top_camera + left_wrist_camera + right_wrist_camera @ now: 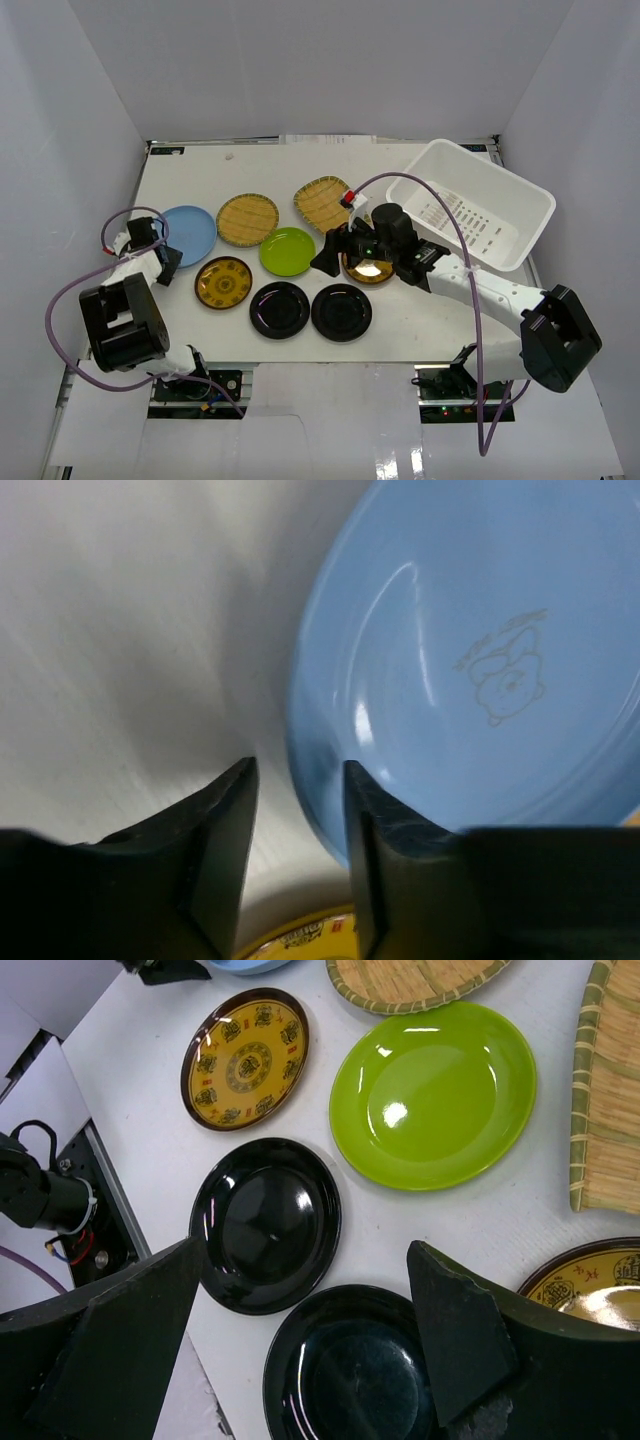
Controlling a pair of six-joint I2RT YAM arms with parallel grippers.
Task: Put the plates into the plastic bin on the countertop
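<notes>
Down by the bases first: a glossy black plate (279, 308) and a second black plate (341, 312), side by side on the countertop (190, 175), untouched. Just beyond, on the left, a gold-amber plate (223, 282); on the right, a matching gold plate (372, 271), partly tucked under the right gripper (306, 1248). Spread wide there, hovering above the dishes, holding nothing.

Over to the left gripper (299, 770): down low at the light blue plate (470, 660), jaws parted only narrowly, plate rim apparently in the gap, not yet pinched.

Further back, the lime green plate (287, 250), then a woven plate (247, 218) and a second woven plate (325, 203). Far right at the back, the plastic bin (430, 180), with no plate visible inside.

Trouble ahead, by the look of things. Shallow bite on a thin, slick rim lying flat on the surface, so a likely skid on closing or a slip and swing on the lift. A long haul too, from the far left clear across to the bin, straight through the right arm's space, with a real chance of a clash. On the right, crowded neighbours: an off-centre descent, and a nudge into the black or green dish.
</notes>
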